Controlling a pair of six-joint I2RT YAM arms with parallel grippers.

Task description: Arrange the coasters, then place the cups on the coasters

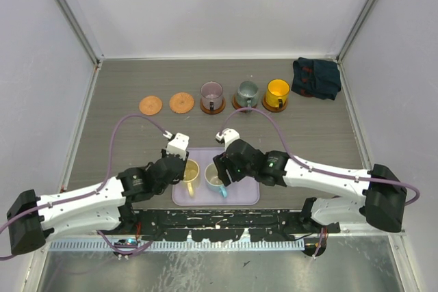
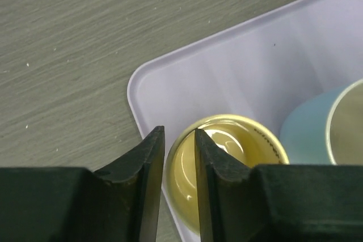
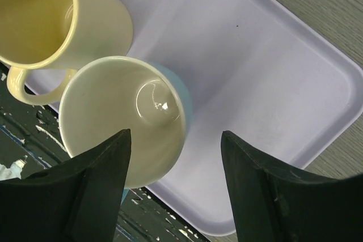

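Note:
A lavender tray [image 1: 243, 197] near the arms holds a cream-yellow cup [image 1: 191, 171] and a white cup with a light blue outside [image 1: 215, 182]. My left gripper [image 2: 178, 130] straddles the cream-yellow cup's [image 2: 238, 140] near wall, one finger inside and one outside, with slivers of gap on both sides. My right gripper [image 3: 174, 133] stands partly open at the white cup's rim, holding nothing. At the back, two coasters [image 1: 150, 105] [image 1: 181, 102] lie bare. The purple cup [image 1: 212, 93], the grey-green cup [image 1: 247, 91] and the yellow-orange cup [image 1: 278, 91] each stand on a coaster.
A dark folded cloth [image 1: 315, 77] lies at the back right corner. Grey walls close the table on three sides. Both arms' purple cables loop over the table between the tray and the row of coasters.

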